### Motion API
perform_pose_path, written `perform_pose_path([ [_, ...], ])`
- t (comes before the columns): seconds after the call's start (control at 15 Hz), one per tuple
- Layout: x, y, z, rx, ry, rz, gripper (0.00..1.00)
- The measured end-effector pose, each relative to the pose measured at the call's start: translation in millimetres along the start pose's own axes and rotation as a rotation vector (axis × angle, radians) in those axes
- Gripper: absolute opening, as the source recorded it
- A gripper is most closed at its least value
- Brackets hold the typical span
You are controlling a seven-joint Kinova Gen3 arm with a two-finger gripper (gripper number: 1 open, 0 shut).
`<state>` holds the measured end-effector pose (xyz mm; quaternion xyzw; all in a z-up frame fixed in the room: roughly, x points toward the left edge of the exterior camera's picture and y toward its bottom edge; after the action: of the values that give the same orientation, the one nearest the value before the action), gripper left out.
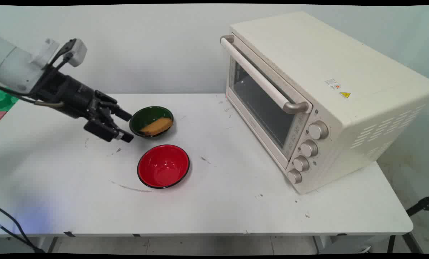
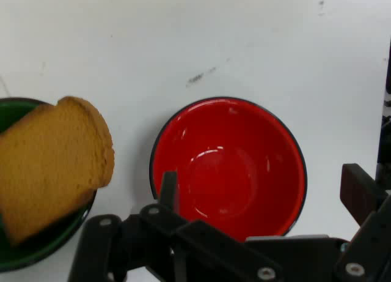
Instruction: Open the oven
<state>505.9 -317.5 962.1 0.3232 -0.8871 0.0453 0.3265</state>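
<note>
My black gripper (image 1: 127, 126) hangs just left of a green bowl (image 1: 144, 116), its fingers open and empty. A slice of toasted bread (image 1: 156, 126) lies tilted in that bowl, resting on its right rim. In front of it stands an empty red bowl (image 1: 163, 166). In the hand view the red bowl (image 2: 229, 167) lies between my fingertips (image 2: 168, 189), with the bread (image 2: 52, 163) and the green bowl (image 2: 43, 248) at the left edge.
A large cream toaster oven (image 1: 307, 97) stands on the right half of the white table (image 1: 236, 201), its glass door shut and its handle facing left. Several knobs run down its front corner.
</note>
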Motion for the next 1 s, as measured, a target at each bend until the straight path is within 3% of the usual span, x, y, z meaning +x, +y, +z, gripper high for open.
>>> perform_pose_path([
  [0.2, 16, 1, 3, 0.008, 0.001, -0.009, 1.0],
  [0.4, 46, 3, 7, 0.02, 0.012, -0.019, 1.0],
  [1.0, 161, 2, 9, 0.079, 0.072, -0.019, 1.0],
])
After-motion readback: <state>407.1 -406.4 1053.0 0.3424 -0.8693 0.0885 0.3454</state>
